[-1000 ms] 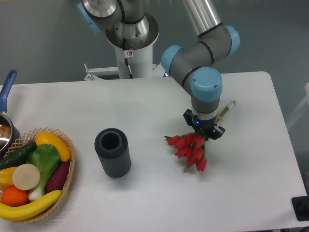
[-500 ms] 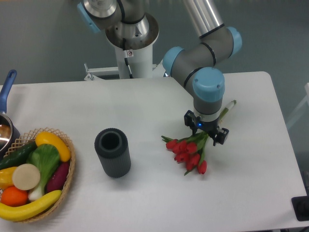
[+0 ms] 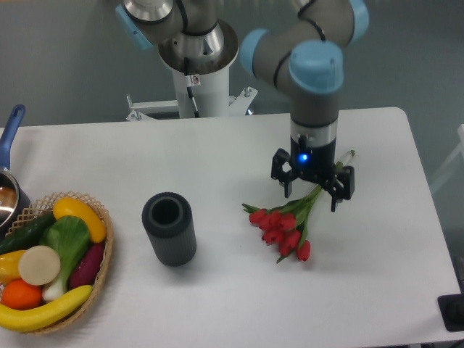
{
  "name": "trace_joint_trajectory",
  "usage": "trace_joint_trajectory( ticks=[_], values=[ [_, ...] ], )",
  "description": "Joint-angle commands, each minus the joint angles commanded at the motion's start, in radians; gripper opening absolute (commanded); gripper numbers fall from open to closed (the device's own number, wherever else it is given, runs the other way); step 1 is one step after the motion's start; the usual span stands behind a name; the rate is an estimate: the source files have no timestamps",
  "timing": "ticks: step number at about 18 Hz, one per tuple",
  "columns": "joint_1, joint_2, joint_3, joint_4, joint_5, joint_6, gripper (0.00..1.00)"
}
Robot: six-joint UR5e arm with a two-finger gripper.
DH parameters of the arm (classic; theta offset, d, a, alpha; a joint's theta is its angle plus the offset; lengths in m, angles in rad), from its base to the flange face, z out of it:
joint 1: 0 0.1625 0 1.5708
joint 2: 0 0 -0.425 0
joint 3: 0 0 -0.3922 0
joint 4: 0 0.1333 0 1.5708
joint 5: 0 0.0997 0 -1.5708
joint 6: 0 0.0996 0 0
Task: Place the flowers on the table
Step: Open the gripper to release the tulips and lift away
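Observation:
The flowers, a bunch of red tulip buds with green leaves and pale stems, lie flat on the white table right of centre. Their stems run up and to the right toward the table's far right side. My gripper hangs above the stems, raised clear of them. Its two fingers stand wide apart and hold nothing.
A dark upright cylinder stands left of the flowers. A wicker basket of fruit and vegetables sits at the front left edge. A pot with a blue handle is at the far left. The robot base stands behind the table.
My gripper has opened, let go of the flowers and risen above them. The flowers dropped flat onto the table and stay there.

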Motion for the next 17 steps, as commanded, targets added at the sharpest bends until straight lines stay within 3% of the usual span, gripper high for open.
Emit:
trace_joint_trajectory(
  ticks=[6,11,15,17],
  values=[
    [0.015,0.109,-0.018,-0.138,-0.045,0.24,1.0],
    [0.133,0.198,-0.057,-0.256,-0.037,0.549,1.0],
    [0.196,0.258,-0.098,-0.287,0.033,0.725,1.0],
    [0.213,0.272,-0.115,-0.287,0.038,0.749,1.0]
  ],
)
